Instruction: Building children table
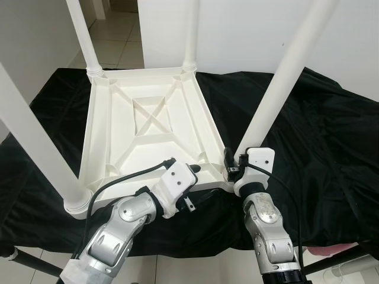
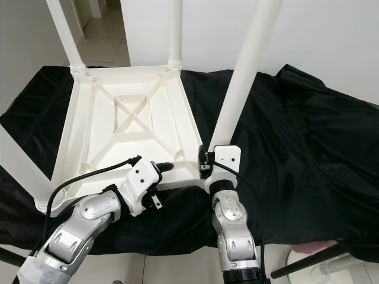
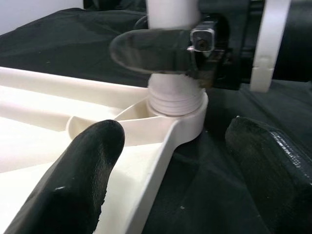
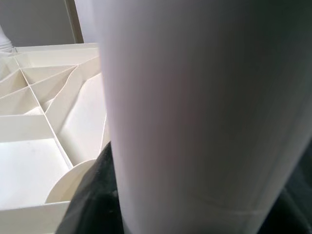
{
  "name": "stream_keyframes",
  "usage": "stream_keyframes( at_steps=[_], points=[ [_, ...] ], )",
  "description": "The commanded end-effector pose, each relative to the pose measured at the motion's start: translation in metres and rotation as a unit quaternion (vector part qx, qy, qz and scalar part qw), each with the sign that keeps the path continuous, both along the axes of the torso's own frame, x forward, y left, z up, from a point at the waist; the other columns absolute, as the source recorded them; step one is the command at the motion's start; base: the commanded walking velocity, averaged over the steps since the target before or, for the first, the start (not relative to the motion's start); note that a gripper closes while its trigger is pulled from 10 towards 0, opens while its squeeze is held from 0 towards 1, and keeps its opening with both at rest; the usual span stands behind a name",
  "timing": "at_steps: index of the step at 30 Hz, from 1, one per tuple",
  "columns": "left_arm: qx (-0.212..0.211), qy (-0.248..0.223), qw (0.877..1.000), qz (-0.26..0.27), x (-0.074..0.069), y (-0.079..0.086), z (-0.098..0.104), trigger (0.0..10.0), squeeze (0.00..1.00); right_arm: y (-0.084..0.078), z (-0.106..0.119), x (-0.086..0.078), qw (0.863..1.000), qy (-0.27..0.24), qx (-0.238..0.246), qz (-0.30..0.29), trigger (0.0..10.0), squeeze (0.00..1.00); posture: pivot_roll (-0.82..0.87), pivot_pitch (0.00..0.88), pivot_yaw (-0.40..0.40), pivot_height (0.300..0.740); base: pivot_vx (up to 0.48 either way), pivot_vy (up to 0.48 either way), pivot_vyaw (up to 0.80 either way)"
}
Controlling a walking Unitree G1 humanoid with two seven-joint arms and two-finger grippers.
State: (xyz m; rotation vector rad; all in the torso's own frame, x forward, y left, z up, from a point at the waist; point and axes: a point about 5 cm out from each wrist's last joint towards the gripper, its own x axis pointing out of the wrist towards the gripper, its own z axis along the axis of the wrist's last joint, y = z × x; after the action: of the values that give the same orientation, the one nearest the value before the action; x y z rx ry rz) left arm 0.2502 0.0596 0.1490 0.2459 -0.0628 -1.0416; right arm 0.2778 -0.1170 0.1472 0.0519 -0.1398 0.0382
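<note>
Left eye view: an upturned white children's table (image 1: 148, 127) lies on a black cloth (image 1: 320, 148), its legs pointing up. The right gripper (image 1: 232, 163) is closed around the leg (image 1: 278, 89) at the table's near right corner. Left wrist view: the left gripper (image 3: 170, 161) is open, one finger over the table's rim, facing that leg's socket (image 3: 175, 100). Right wrist view: the leg sits very close to the lens.

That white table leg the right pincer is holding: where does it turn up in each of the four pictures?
Left eye view: the table leg slants up from right of centre.
Right eye view: the same leg stands just right of centre.
Left wrist view: its threaded foot sits top centre in the corner socket.
Right wrist view: it is the big white column, very close.
Shared landmark: the upturned table top.
</note>
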Motion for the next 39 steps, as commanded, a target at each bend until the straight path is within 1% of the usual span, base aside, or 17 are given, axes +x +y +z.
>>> stream_keyframes(
  at_steps=[1, 3, 7, 8, 9, 10, 12, 18, 19, 23, 26, 27, 28, 29, 30, 31, 39],
  points=[
    [0.003, 0.006, 1.000, -0.021, -0.005, -0.004, 0.000, 10.0, 0.00, 0.001, -0.011, -0.004, 0.999, 0.029, 0.022, -0.007, 10.0, 1.00, -0.04, 0.098, -0.029, 0.740, 0.000, 0.000, 0.00],
    [0.000, 0.003, 1.000, -0.025, -0.004, -0.007, 0.003, 10.0, 0.00, -0.007, -0.006, -0.007, 0.999, 0.018, 0.038, 0.001, 10.0, 1.00, -0.04, 0.106, -0.025, 0.740, 0.000, 0.000, 0.00],
    [-0.001, 0.003, 1.000, -0.025, -0.004, -0.007, 0.003, 10.0, 0.00, -0.011, -0.004, -0.010, 0.999, 0.013, 0.030, 0.025, 10.0, 1.00, -0.05, 0.109, -0.019, 0.740, 0.000, 0.000, 0.00],
    [-0.001, 0.003, 1.000, -0.027, -0.005, -0.008, 0.003, 10.0, 0.00, -0.018, -0.004, -0.012, 0.998, 0.008, 0.019, 0.060, 10.0, 0.46, -0.05, 0.115, -0.019, 0.740, 0.000, 0.000, 0.00],
    [-0.001, 0.003, 1.000, -0.027, -0.005, -0.008, 0.003, 10.0, 0.00, -0.018, -0.004, -0.012, 0.998, 0.008, 0.019, 0.060, 10.0, 0.46, -0.05, 0.115, -0.019, 0.740, 0.000, 0.000, 0.00],
    [-0.003, 0.003, 1.000, -0.029, -0.005, -0.008, 0.005, 10.0, 0.00, -0.025, -0.004, -0.014, 0.996, 0.007, 0.012, 0.091, 10.0, 0.00, -0.05, 0.115, -0.020, 0.740, 0.000, 0.000, 0.00],
    [-0.005, 0.002, 0.999, -0.033, -0.005, -0.009, 0.007, 10.0, 0.00, -0.033, -0.004, -0.015, 0.990, 0.009, -0.006, 0.138, 10.0, 0.00, -0.07, 0.126, -0.017, 0.740, 0.000, 0.000, 0.00],
    [-0.010, 0.002, 0.999, -0.038, -0.005, -0.011, 0.009, 10.0, 0.00, -0.041, -0.001, -0.012, 0.977, 0.003, -0.058, 0.203, 10.0, 0.00, -0.07, 0.127, -0.015, 0.740, 0.000, 0.000, 0.00],
    [-0.012, 0.002, 0.999, -0.044, -0.006, -0.012, 0.011, 10.0, 0.00, -0.045, 0.003, -0.004, 0.966, 0.000, -0.087, 0.243, 10.0, 0.00, -0.07, 0.124, -0.006, 0.740, 0.000, 0.000, 0.00],
    [-0.011, 0.002, 0.999, -0.046, -0.006, -0.012, 0.011, 10.0, 0.00, -0.047, 0.007, 0.001, 0.960, -0.001, -0.096, 0.262, 10.0, 0.00, -0.07, 0.122, -0.007, 0.740, 0.000, 0.000, 0.00],
    [-0.010, 0.010, 0.998, -0.056, -0.008, -0.008, 0.012, 10.0, 0.00, -0.044, 0.009, 0.012, 0.944, 0.001, -0.123, 0.305, 10.0, 0.00, -0.05, 0.120, -0.009, 0.740, 0.000, 0.000, 0.00],
    [-0.010, 0.010, 0.998, -0.056, -0.008, -0.008, 0.012, 10.0, 0.00, -0.044, 0.009, 0.012, 0.944, 0.001, -0.123, 0.305, 10.0, 0.00, -0.05, 0.120, -0.009, 0.740, 0.000, 0.000, 0.00],
    [-0.009, 0.017, 0.998, -0.062, -0.011, -0.006, 0.010, 10.0, 0.00, -0.041, 0.008, 0.015, 0.936, 0.004, -0.131, 0.326, 10.0, 0.00, -0.05, 0.123, -0.013, 0.740, 0.000, 0.000, 0.00],
    [-0.009, 0.017, 0.998, -0.062, -0.011, -0.006, 0.010, 10.0, 0.00, -0.041, 0.008, 0.015, 0.936, 0.004, -0.131, 0.326, 10.0, 0.00, -0.05, 0.123, -0.013, 0.740, 0.000, 0.000, 0.00],
    [-0.009, 0.020, 0.998, -0.064, -0.012, -0.002, 0.010, 10.0, 0.00, -0.041, 0.006, 0.017, 0.932, 0.007, -0.139, 0.335, 3.0, 0.00, -0.05, 0.125, -0.015, 0.740, 0.000, 0.000, 0.00],
    [-0.010, 0.021, 0.998, -0.066, -0.013, 0.001, 0.010, 10.0, 0.00, -0.041, 0.005, 0.018, 0.929, 0.009, -0.145, 0.340, 0.0, 0.00, -0.05, 0.127, -0.017, 0.740, 0.000, 0.000, 0.00],
    [-0.010, 0.025, 0.998, -0.057, -0.013, 0.009, 0.011, 10.0, 0.00, -0.044, -0.002, 0.017, 0.925, 0.024, -0.140, 0.353, 0.0, 0.00, -0.04, 0.136, -0.026, 0.740, 0.000, 0.000, 0.00]
  ],
)
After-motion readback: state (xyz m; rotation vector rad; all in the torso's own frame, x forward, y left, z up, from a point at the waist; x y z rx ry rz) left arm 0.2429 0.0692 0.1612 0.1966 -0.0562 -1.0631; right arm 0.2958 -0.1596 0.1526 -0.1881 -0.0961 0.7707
